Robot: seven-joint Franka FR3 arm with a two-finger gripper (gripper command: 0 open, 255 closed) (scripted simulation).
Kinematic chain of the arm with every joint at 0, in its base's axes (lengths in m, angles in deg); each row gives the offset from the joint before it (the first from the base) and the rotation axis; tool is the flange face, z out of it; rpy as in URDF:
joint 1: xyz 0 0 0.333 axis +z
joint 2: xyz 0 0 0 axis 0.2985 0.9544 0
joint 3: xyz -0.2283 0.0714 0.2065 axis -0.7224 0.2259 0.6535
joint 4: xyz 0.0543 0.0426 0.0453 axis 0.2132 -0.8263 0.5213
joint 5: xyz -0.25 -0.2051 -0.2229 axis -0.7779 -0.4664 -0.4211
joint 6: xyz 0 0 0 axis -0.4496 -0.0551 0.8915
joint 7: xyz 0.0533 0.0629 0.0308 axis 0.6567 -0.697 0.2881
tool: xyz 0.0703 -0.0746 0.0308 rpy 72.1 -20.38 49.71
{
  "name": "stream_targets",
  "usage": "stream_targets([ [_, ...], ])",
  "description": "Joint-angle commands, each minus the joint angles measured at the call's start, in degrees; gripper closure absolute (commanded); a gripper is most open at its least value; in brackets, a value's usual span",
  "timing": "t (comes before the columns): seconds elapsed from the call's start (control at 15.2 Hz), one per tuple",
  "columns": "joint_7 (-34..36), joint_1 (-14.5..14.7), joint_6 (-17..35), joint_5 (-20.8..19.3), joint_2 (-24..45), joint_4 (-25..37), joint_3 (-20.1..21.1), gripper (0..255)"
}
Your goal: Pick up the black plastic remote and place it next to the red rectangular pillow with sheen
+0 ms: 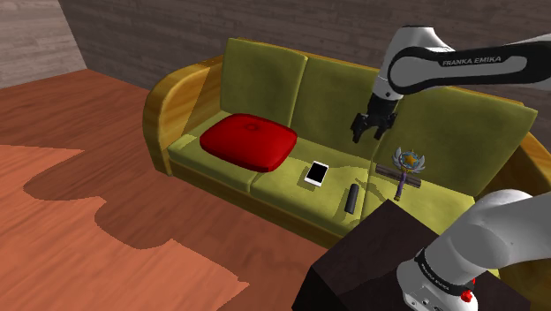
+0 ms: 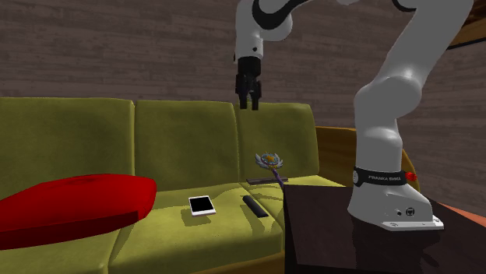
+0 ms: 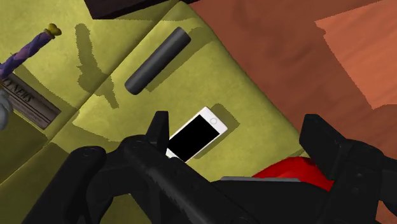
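The remote [image 1: 352, 198] is a slim dark bar lying flat on the olive sofa's seat near its front edge, next to the stand. It also shows in the second exterior view [image 2: 255, 205] and in the wrist view [image 3: 158, 60]. The shiny red pillow [image 1: 247, 141] rests on the seat cushion at the shoulder view's left [image 2: 70, 206] [image 3: 296, 173]. My gripper [image 1: 371, 131] hangs open high above the seat, in front of the backrest [image 2: 249, 101]. Nothing is between its fingers [image 3: 242, 137]. The remote lies well below it.
A white phone with a black screen [image 1: 317, 173] lies between the remote and the pillow [image 3: 197, 133]. A purple-stemmed flower ornament [image 1: 407, 168] lies on the seat behind the remote. The dark stand [image 1: 380, 256] abuts the sofa [image 1: 265, 84]. Wooden floor lies in front.
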Motion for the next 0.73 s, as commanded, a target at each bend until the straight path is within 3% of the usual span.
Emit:
stream_targets([
  [0.0, 1.64, -0.99, 3.85, 0.4, 2.91, -1.52, -0.6, 0],
  [0.66, 7.19, -5.05, 20.85, 4.08, 19.4, -5.28, -4.63, 0],
])
